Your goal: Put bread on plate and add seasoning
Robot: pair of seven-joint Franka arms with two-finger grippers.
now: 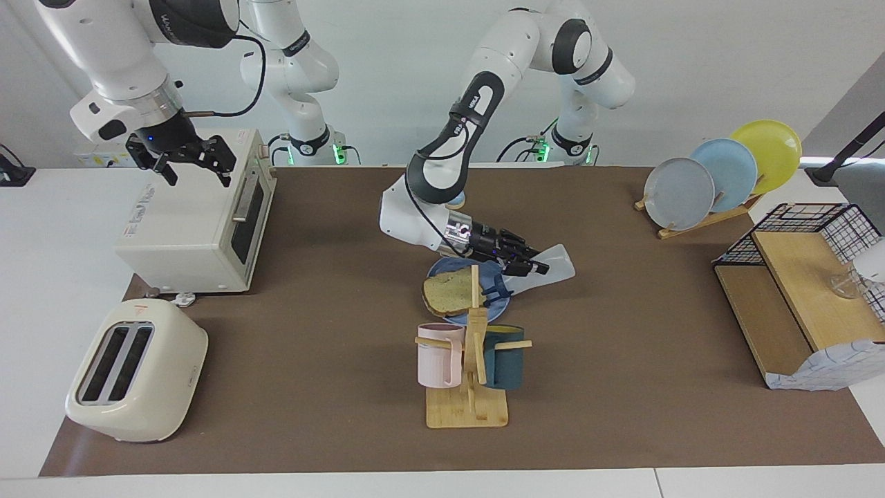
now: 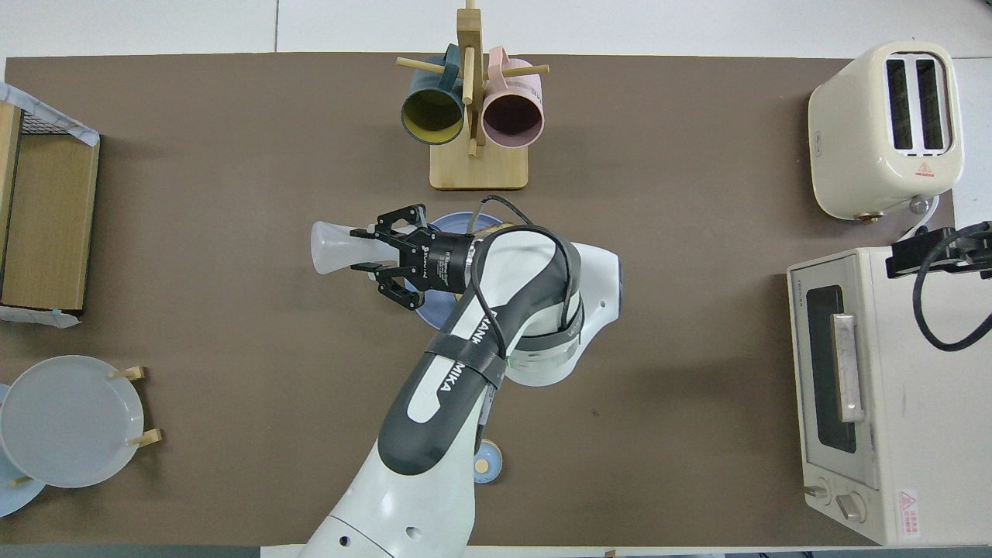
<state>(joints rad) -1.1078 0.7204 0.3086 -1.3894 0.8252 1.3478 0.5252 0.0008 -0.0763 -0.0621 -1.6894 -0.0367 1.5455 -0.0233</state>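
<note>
The left arm is reaching out from its base, elbow bent high, forearm sloping down and wrist turned almost level over the middle of the tabletop (image 1: 622, 387). The left gripper (image 1: 531, 265) is hanging over the plate's (image 1: 499, 299) edge toward the left arm's end, fingers clamped on the bottle (image 1: 553, 263), which is lying nearly on its side in the grip, its wide white base pointing away from the wrist toward the left arm's end of the tabletop. I cannot make out its cap. From overhead the arm is covering most of the plate (image 2: 434, 311), the gripper (image 2: 363, 249) and bottle (image 2: 329, 246) sticking out past it.

The bread (image 1: 451, 292) is lying flat on the plate, on the part toward the right arm's end, just beside the mug rack (image 1: 470, 387).

The right arm is waiting, raised, its gripper (image 1: 193, 166) hanging over the oven (image 1: 187, 235) with fingers spread apart.
</note>
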